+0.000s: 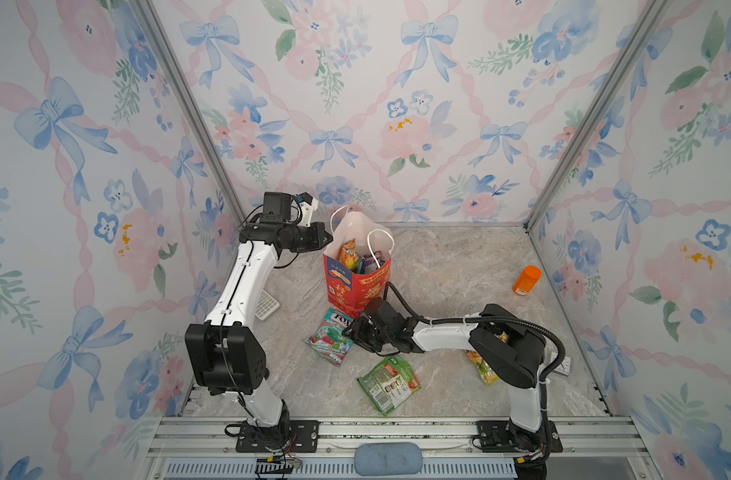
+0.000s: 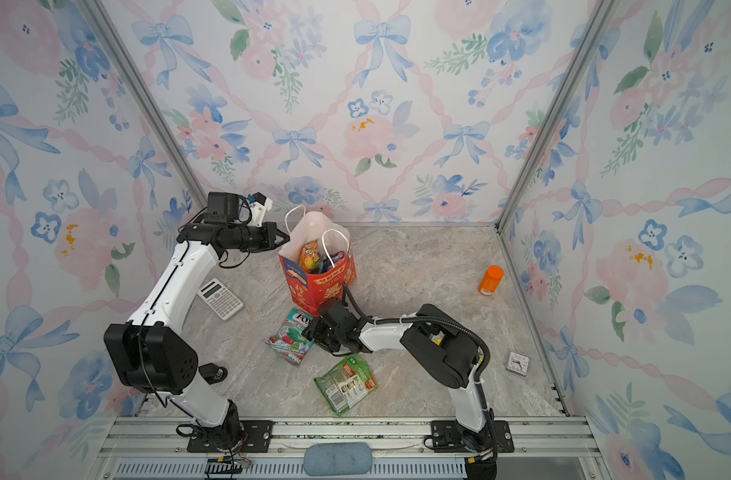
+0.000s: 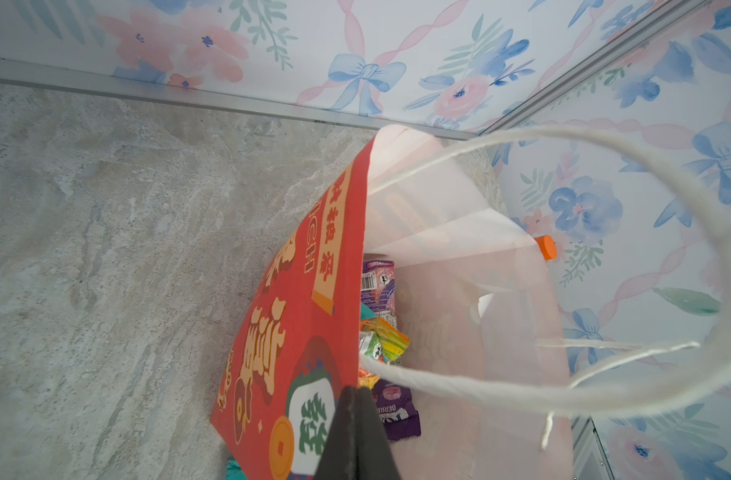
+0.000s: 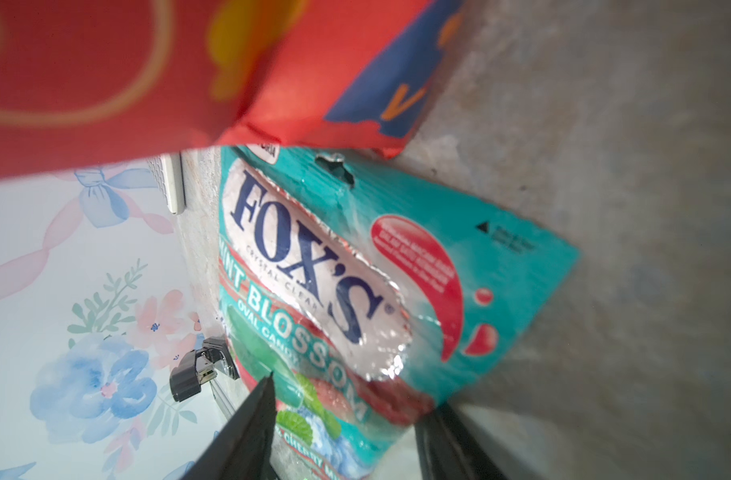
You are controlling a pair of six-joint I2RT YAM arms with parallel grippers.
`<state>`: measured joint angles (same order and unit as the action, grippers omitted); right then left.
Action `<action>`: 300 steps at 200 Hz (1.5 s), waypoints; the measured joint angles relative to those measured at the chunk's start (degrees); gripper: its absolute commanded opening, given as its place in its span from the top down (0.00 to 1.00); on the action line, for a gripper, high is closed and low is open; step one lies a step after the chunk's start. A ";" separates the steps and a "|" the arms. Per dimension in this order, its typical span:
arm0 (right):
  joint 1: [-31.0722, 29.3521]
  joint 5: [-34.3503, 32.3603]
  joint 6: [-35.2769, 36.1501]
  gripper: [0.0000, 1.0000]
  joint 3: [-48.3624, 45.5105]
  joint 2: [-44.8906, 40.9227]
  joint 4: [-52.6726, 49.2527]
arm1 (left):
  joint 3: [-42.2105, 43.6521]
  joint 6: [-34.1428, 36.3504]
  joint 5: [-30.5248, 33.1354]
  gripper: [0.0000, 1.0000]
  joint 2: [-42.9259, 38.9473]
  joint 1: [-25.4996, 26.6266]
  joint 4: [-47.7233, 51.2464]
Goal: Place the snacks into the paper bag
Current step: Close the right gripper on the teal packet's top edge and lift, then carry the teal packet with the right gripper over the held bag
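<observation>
In a top view the right arm (image 1: 505, 349) hides most of a yellow packet (image 1: 485, 371).

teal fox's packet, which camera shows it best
Right wrist view: the teal FOX'S packet fills the frame, label readable, between the right fingers. In both top views the packet is small and partly covered. The left wrist view shows mainly the paper bag.
</observation>
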<state>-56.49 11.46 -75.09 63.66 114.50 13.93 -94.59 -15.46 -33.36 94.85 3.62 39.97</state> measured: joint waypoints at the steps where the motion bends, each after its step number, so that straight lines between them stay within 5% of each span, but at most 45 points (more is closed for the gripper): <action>1: 0.00 -0.07 -0.09 0.51 0.00 0.02 0.02 | 0.00 0.00 -0.02 0.99 0.00 0.00 0.00; 48: 0.02 -2.47 -0.92 0.83 -0.31 0.76 0.48 | -0.02 0.00 -0.17 1.00 0.00 0.00 0.02; 83: 0.02 -3.74 0.61 0.96 -1.31 -0.35 1.31 | 0.00 0.00 -0.17 1.00 0.00 0.00 0.00; 114: 0.02 -4.90 3.15 0.98 -1.84 -2.86 -0.24 | 0.00 0.00 -0.13 1.00 0.00 0.00 0.00; 154: 0.00 -6.54 7.91 1.00 -2.10 -8.94 -3.96 | 0.00 0.42 -0.11 0.80 0.00 0.00 -0.07; 179: -0.22 -7.32 11.30 1.00 -2.10 -13.51 -7.04 | 0.00 0.37 -0.17 0.77 0.02 0.02 -0.04; 246: -2.54 -9.81 21.75 1.00 -0.87 -25.88 -20.28 | -0.02 0.31 0.07 1.00 0.92 0.50 -0.20; 300: -3.63 -10.49 31.26 1.00 11.47 -32.35 -32.79 | 0.00 0.39 0.74 1.00 1.01 0.50 -0.70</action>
<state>-60.12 0.97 -43.83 75.13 82.15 -18.85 -94.59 -15.07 -32.62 95.85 4.12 39.27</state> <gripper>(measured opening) 0.083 0.047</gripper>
